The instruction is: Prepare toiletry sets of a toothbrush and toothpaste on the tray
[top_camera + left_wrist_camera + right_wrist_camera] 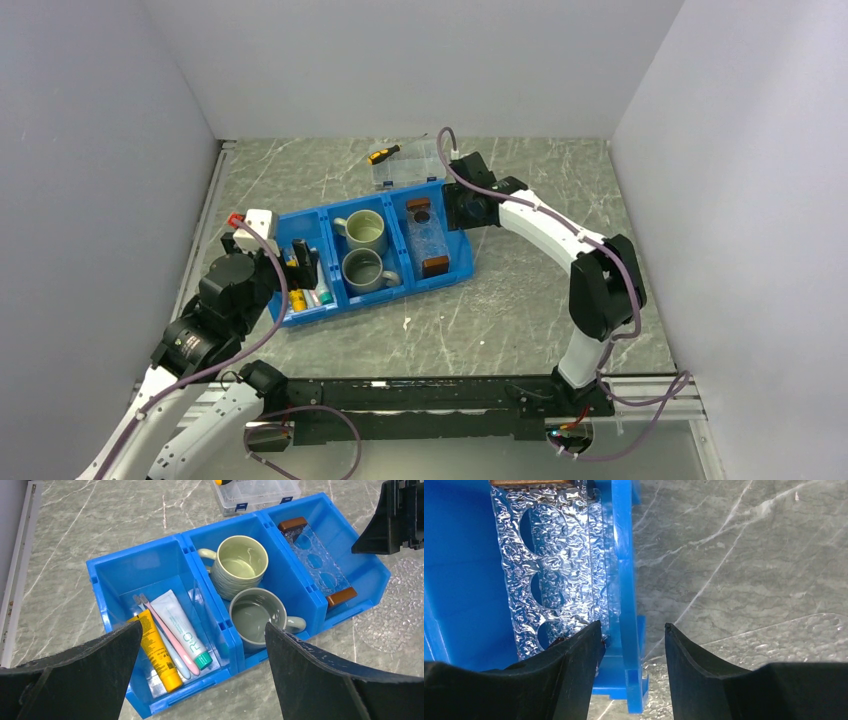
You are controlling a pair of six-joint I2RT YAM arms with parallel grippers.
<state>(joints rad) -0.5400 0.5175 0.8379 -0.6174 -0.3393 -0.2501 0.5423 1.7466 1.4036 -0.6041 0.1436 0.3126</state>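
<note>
The left arm (215, 295) and right arm (545, 225) wear white shells, black joints and looping purple-grey cables. The left gripper (203, 627) has matte black wedge fingers (320, 675). At six o'clock, a black base rail (420, 400), perhaps carrying a lit board.

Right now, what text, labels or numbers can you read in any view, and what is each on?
"R O": teal letters on the toothpaste; the mark between them is unclear.
Yellow tube: has print, too small to read.
No other text is legible in any view.
</note>
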